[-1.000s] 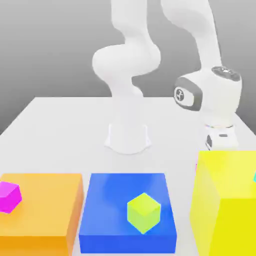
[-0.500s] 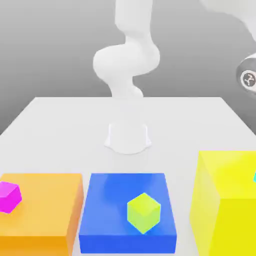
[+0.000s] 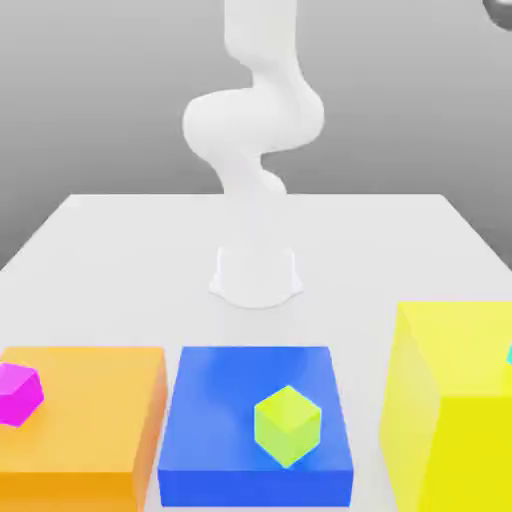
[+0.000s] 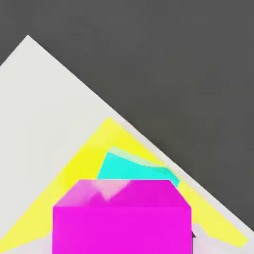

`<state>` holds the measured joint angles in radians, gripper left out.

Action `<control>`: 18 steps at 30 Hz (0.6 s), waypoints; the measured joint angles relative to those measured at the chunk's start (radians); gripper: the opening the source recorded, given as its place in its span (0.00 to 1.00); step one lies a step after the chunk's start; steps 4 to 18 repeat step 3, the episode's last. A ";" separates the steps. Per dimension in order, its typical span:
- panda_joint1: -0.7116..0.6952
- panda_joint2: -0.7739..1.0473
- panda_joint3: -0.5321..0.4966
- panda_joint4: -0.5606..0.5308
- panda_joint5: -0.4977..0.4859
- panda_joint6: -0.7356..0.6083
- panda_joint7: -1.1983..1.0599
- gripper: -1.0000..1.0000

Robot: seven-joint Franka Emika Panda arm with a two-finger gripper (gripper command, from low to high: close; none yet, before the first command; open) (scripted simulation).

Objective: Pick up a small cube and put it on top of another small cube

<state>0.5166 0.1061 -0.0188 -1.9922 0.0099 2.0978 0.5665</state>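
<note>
Where blocks sit, two magenta cubes [image 3: 18,393], one cyan cube [image 4: 134,170], gripper state unclear.

small cube [image 4: 121,218]: magenta, close to hand camera | another small cube [image 4: 134,169]: cyan, tilted, on yellow block [image 4: 82,166]

1. The robot base [image 3: 256,275] stands at the middle of the bench [image 3: 130,260], towards its back.
2. Three blocks sit in a row in front of the base: the left block [image 3: 90,430], the middle block [image 3: 220,390] and the tall block [image 3: 450,400] on the exterior view's right.
3. A spare cube [image 3: 18,392] rests on the left block, by its left edge.
4. A bigger cube [image 3: 287,425] rests on the middle block, near its front.
5. In the hand view, the small cube [image 4: 121,218] is nearest the camera; beyond it the second small cube [image 4: 134,168] lies on the tall block.
</note>
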 joint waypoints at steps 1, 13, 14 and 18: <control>0.000 0.000 0.000 0.000 0.000 0.000 0.000 1.00; 0.000 0.000 0.000 0.000 0.000 0.000 0.000 1.00; 0.000 0.000 0.000 0.000 0.000 0.000 0.000 1.00; 0.000 0.000 0.000 0.000 0.000 0.000 0.000 1.00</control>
